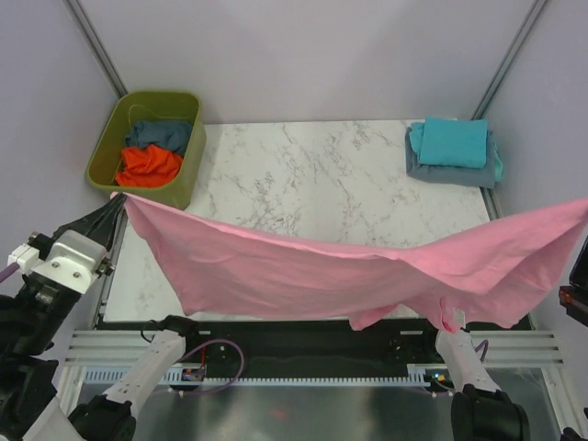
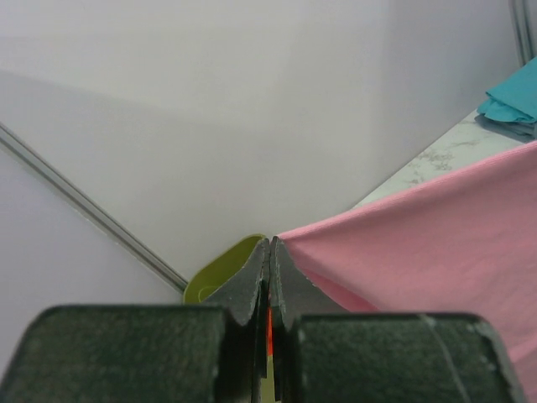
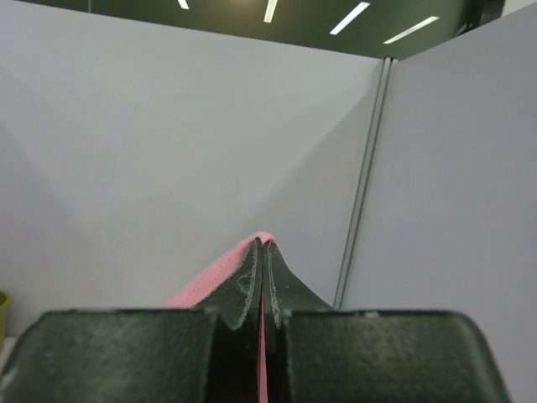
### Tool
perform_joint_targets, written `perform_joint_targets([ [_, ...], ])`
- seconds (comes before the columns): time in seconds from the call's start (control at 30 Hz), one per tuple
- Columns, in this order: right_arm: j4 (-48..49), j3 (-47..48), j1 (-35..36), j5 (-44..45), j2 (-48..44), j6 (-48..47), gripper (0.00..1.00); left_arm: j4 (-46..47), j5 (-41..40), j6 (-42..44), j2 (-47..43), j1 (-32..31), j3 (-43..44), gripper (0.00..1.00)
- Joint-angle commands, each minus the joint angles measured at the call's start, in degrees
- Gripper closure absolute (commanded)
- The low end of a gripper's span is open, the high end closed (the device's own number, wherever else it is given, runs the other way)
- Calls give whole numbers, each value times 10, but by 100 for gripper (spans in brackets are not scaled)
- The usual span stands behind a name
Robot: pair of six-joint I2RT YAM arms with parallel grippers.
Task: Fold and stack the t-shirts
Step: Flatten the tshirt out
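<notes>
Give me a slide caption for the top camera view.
Pink t-shirt held stretched in mid-air above the marble table; folded stack back right, more shirts in the green tub.

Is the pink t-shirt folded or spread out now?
Spread out. The pink t-shirt hangs stretched above the table between the left gripper and the right gripper, each shut on one end.

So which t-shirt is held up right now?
The light pink cloth t-shirt, stretched between left claw and right claw; the turquoise t-shirt and orange t-shirt lie untouched.
</notes>
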Motion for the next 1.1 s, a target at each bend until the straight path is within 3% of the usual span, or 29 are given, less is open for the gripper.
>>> perform_joint_targets([
  [0.0, 24, 26, 5, 42, 56, 6, 100, -14, 0, -3, 36, 4, 29, 98],
  [0.2, 153, -73, 8, 24, 85, 7, 100, 33, -20, 14, 75, 3, -8, 98],
  [0.4, 287, -251, 8, 8, 122, 12, 100, 112, -26, 30, 119, 3, -154, 98],
  [0.57, 319, -355, 8, -27, 189, -10, 100, 188, -24, 50, 182, 4, -238, 98],
  [0.73, 338, -421, 20, -94, 323, -32, 100, 188, -24, 50, 306, 28, -294, 98],
  [0.87, 354, -387, 46, -100, 469, -80, 100, 188, -24, 50, 433, 51, -282, 98],
  [0.9, 354, -367, 56, -100, 538, -86, 100, 312, 21, 50, 465, 55, -261, 98],
  [0.93, 354, -317, 60, -99, 575, -90, 100, 314, 24, 86, 494, 63, -246, 98],
  [1.07, 345, -161, 79, -62, 755, -100, 100, 311, 22, 99, 657, 80, -155, 98],
])
